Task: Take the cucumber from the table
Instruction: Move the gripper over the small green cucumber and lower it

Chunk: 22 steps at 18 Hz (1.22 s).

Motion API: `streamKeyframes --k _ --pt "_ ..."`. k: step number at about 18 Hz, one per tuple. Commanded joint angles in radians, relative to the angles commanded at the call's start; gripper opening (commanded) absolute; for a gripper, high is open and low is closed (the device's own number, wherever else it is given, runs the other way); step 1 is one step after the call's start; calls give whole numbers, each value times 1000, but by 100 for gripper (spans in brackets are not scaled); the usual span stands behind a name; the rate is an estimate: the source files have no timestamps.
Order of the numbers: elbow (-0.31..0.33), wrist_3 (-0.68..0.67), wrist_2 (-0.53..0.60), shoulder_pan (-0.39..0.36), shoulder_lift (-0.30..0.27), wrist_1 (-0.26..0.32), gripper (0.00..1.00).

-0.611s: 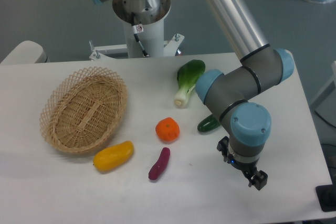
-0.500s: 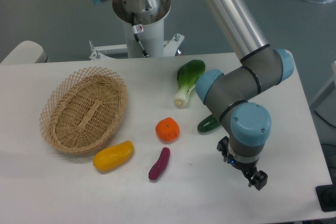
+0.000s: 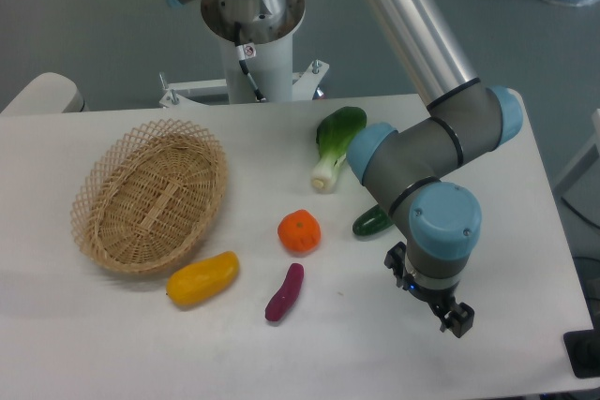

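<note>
Cucumber point(image 3: 371, 221) is lying on the white bench point(image 3: 112, 344), partly hidden behind the arm's wrist, right of the orange fruit point(image 3: 299, 231). Tool point(image 3: 457, 319) is hanging nearby toward the front; I cannot tell its spread.

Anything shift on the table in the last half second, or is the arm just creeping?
Only the arm moved: the wrist and gripper crept slightly left in the picture. Nothing was grasped or released. The cucumber, partly hidden behind the arm, and the other items on the table lie as before.
</note>
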<state>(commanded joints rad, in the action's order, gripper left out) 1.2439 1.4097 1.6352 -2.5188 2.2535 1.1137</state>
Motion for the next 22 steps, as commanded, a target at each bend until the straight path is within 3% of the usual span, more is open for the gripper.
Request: streamKeyframes --k 7,16,22 --pt "118 18 2 -30 -74 5 100" --pt "233 164 11 -95 -117 0 100" --pt "324 176 9 -129 -150 -11 100"
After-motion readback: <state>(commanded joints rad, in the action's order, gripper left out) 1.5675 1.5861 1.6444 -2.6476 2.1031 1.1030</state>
